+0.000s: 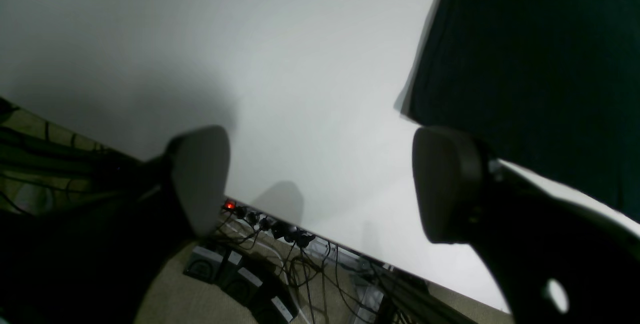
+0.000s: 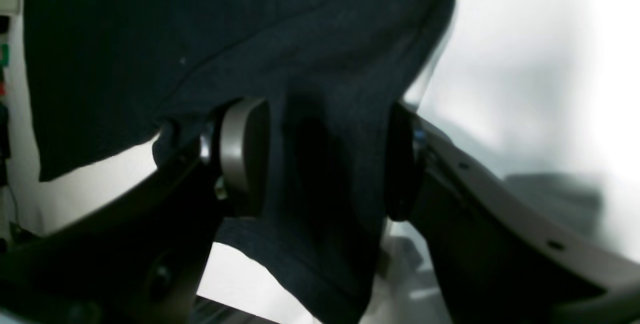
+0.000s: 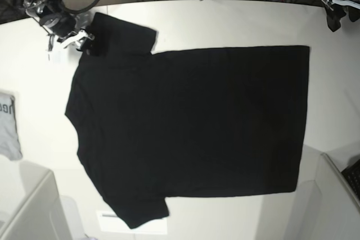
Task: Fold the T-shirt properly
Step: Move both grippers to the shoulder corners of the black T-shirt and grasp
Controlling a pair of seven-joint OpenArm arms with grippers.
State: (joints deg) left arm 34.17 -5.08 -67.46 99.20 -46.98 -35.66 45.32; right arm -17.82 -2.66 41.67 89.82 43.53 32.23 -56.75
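Observation:
The black T-shirt [image 3: 191, 122] lies spread flat on the white table [image 3: 225, 21], plain side up, collar end to the left. My right gripper [image 3: 81, 39] is at the shirt's far-left sleeve. In the right wrist view the jaws of my right gripper [image 2: 330, 164] stand partly apart with a fold of the black cloth [image 2: 200, 29] between them. My left gripper [image 3: 334, 15] is open and empty over the table's far right corner. In the left wrist view my left gripper [image 1: 320, 184] is beside the shirt's edge [image 1: 540, 64], not touching it.
A small grey garment with lettering [image 3: 7, 125] lies at the table's left edge. A white slip [image 3: 107, 217] shows under the near sleeve. Grey bins stand at the near left [image 3: 28, 212] and near right [image 3: 337, 195]. Cables and a power strip [image 1: 280, 234] lie beyond the table edge.

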